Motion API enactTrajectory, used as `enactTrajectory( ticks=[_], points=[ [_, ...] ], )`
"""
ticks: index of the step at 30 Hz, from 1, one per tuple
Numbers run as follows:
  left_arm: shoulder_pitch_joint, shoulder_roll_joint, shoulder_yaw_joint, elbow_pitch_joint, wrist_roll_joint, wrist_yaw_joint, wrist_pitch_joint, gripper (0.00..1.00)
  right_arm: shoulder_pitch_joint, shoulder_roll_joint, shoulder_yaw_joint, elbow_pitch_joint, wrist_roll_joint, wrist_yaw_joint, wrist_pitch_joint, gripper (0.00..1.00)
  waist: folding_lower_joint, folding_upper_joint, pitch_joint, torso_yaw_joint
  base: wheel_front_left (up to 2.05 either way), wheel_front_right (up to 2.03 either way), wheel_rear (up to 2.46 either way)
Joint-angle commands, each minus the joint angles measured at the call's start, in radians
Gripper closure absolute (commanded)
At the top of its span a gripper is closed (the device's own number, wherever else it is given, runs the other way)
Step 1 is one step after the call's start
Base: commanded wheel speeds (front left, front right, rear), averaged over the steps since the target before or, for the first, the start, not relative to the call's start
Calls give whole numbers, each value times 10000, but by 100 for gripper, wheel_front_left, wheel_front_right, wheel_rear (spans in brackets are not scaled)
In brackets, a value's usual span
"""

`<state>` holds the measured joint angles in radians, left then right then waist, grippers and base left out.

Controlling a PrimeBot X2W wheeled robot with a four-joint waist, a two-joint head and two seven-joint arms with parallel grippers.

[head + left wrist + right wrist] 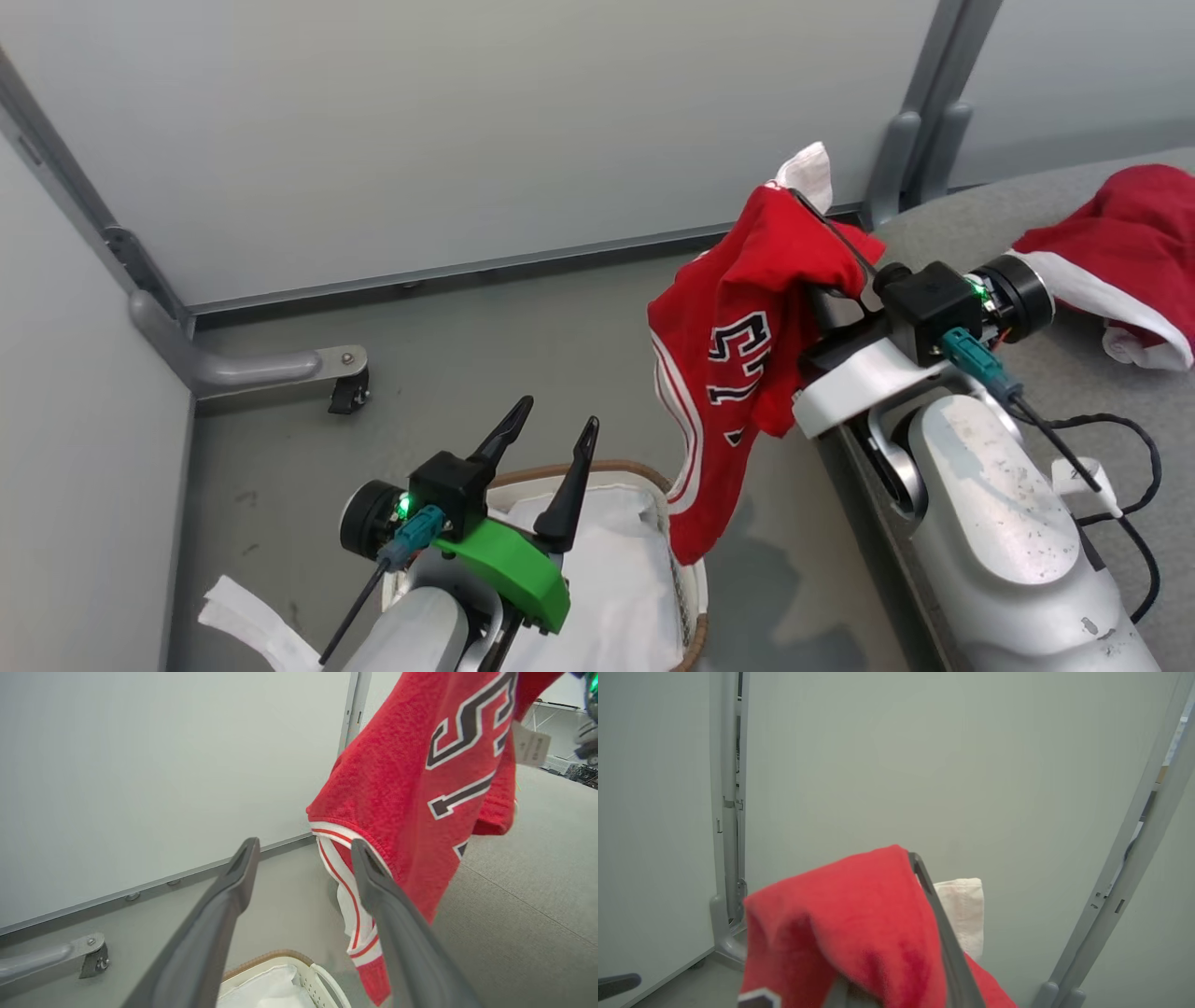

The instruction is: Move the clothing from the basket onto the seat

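My right gripper [805,207] is shut on a red jersey [738,364] with navy white-edged numerals, which hangs in the air between the basket and the seat. In the right wrist view the jersey [850,924] drapes over my fingers [941,933], with a white edge poking out beyond. A second red jersey [1125,247] with white trim lies on the grey seat [1074,373] at the right. My left gripper [553,431] stands open above the white basket [686,569], which holds its white liner [607,569]. The left wrist view shows the hanging jersey [420,793] just right of my open fingers [373,882].
Pale partition walls [467,121] close off the back and left, on grey posts and a foot with a caster [347,392]. A white cloth strip [247,621] lies on the grey floor left of the basket. A black cable [1120,467] loops on the seat.
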<state>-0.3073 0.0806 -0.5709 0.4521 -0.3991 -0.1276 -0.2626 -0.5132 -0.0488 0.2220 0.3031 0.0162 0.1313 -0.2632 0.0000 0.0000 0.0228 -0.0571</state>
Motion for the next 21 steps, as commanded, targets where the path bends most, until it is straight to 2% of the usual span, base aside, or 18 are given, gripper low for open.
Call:
enactTrajectory(
  ticks=[1, 8, 12, 16, 21],
  points=[
    [101, -38, 61, -102, 142, -36, -33, 0, -138, -33, -82, -53, -108, -12, -25, 100, 0, 0, 260, -738, 0, 0, 0],
    [-251, -152, -94, -267, 309, -36, -32, 0, -351, -25, -684, -79, -539, -12, -24, 100, 0, 0, 734, -2238, 0, 0, 0],
    [-441, -161, -278, -247, 354, -38, -32, 0, -502, -24, -924, -116, -712, -12, -23, 100, 0, 0, 1011, -2874, 0, 0, 0],
    [-623, -137, -439, -178, 365, -39, -32, 0, -626, -24, -1059, -129, -821, -12, -23, 100, 0, 0, 1216, -3276, 0, 0, 0],
    [-788, -86, -588, -118, 394, -38, -32, 0, -806, -19, -1262, -91, -888, -12, -23, 100, 0, 0, 1450, -3414, 0, 0, 0]
  ],
)
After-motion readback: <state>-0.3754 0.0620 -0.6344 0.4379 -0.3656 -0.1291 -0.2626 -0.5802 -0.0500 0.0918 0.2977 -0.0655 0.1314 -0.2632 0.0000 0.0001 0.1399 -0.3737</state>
